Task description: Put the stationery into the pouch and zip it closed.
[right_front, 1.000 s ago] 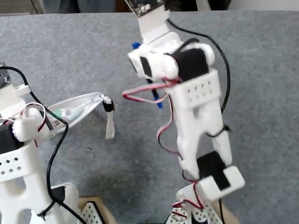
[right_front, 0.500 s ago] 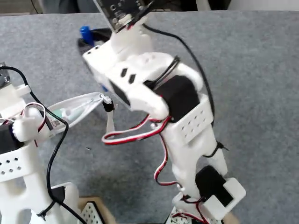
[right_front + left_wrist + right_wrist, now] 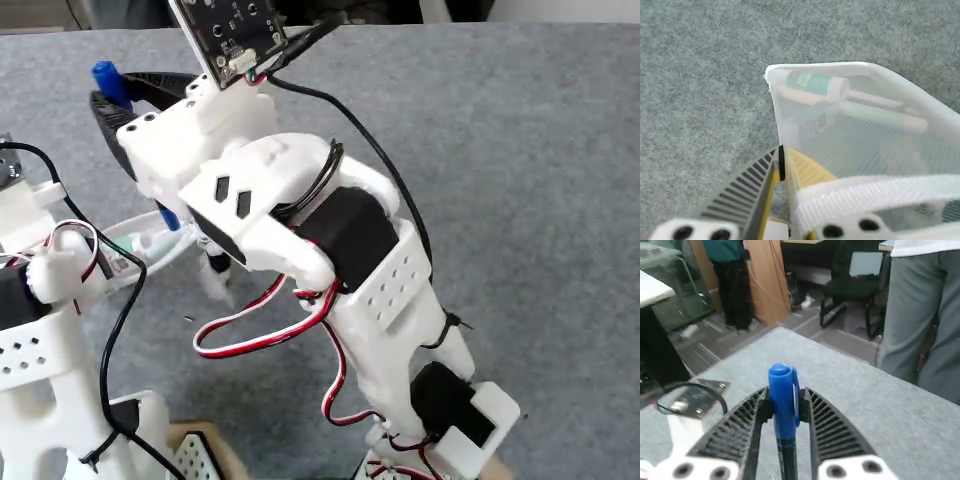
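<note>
high view: pen (image 3: 105,78) tip just beside pouch (image 3: 150,243) rim.

Overhead plus both wrists.
Looks steeply down on table (image 3: 540,150) and arms (image 3: 380,260); peers close into pouch (image 3: 850,130) from left wrist; faces level past pen (image 3: 783,395) into room (image 3: 855,285) from right wrist. Shares pouch, pen with overhead.

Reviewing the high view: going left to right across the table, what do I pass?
Left arm → pouch → right arm → bare grey table.
</note>
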`<state>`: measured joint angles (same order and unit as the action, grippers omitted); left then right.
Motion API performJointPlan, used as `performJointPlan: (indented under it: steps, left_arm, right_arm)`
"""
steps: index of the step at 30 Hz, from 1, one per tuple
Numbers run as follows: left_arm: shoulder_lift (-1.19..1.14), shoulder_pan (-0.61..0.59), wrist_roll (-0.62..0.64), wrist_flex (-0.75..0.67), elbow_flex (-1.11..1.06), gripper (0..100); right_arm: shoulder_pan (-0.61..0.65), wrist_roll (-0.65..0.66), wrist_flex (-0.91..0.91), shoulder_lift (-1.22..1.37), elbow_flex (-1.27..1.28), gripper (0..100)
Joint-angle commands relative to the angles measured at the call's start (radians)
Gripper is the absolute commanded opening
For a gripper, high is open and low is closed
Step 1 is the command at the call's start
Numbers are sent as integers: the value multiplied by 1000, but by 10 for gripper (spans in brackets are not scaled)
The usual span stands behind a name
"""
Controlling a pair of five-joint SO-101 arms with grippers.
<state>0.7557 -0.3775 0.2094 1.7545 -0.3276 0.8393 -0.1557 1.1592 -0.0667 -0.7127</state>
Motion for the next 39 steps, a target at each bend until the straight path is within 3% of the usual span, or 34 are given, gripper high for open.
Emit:
performJointPlan:
  steps: [1, 11, 26, 39]
  left_arm:
    - [-5, 18, -5, 3, -4, 28]
    - [-5, 18, -5, 3, -2, 28]
    - [-5, 13, 2, 5, 12, 28]
    - [-3, 22, 2, 8, 88, 28]
  right_arm:
    - [11, -11, -32, -67, -45, 12]
    - [32, -17, -25, -139, -39, 12]
    - [-3, -238, 35, -139, -5, 12]
    - [-106, -235, 40, -220, 102, 12]
